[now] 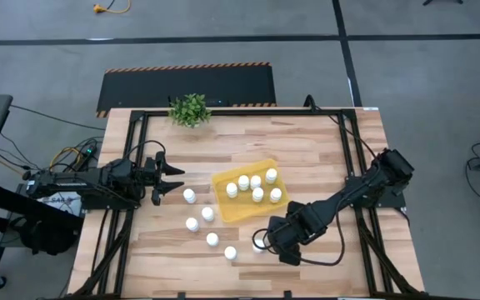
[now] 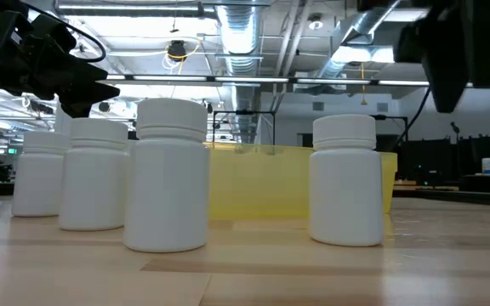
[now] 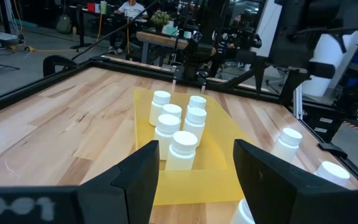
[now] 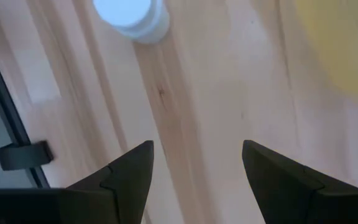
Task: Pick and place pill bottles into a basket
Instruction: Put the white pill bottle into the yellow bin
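The right claw hung wide and empty over the tabletop, beside an upright bottle just left of it, well short of the basket. The left claw waited spread, facing another bottle nearby.

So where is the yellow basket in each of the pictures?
High view: the yellow basket lies near the table's middle, with six pill bottles inside.
Low view: the basket is the yellow wall behind the front bottles.
Left wrist view: the basket lies ahead of the open left pincer.
Right wrist view: only a yellow blur in one corner.
Shared landmark: the light wooden table.
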{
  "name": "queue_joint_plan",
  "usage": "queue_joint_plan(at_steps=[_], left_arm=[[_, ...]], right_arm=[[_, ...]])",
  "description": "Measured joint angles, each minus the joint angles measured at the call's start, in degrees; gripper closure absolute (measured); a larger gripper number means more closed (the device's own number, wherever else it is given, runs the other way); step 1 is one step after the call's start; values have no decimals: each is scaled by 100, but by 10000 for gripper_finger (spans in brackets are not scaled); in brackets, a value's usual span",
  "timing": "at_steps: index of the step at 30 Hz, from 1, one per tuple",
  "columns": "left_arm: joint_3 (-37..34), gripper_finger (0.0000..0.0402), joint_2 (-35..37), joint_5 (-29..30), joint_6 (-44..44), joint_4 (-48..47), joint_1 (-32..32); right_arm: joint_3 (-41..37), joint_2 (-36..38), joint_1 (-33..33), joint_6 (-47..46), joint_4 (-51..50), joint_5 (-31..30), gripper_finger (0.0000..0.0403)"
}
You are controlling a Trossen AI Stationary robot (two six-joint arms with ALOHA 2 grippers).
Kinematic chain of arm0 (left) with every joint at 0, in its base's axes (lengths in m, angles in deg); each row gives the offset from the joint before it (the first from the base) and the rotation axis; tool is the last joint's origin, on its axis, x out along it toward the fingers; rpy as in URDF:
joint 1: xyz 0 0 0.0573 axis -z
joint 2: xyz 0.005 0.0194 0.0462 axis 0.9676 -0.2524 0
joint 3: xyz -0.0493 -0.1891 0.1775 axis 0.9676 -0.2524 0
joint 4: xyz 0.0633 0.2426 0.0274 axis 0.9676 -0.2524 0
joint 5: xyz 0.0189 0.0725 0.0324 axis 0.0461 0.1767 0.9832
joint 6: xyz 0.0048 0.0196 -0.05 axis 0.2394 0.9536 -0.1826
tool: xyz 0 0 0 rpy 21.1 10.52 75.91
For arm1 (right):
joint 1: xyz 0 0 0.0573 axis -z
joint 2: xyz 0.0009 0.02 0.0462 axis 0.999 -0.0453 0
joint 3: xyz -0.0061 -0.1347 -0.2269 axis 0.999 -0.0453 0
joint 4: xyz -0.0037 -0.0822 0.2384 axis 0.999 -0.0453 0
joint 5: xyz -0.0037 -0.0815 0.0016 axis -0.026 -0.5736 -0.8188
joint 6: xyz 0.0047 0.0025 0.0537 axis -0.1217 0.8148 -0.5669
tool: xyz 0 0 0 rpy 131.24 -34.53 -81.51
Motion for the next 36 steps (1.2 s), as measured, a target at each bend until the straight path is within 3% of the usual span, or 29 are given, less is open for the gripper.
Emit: queue_joint_plan(at_steps=[10, 24, 36], left_arm=[[0, 207, 0, 0, 0, 1, 0], [2, 207, -2, -1, 0, -1, 1], [2, 207, -2, 0, 0, -1, 1]], right_arm=[[-81, -242, 194, -203, 510, 131, 163], [622, -1584, 180, 944, 570, 439, 163], [887, -1786, 348, 1395, 499, 215, 163]])
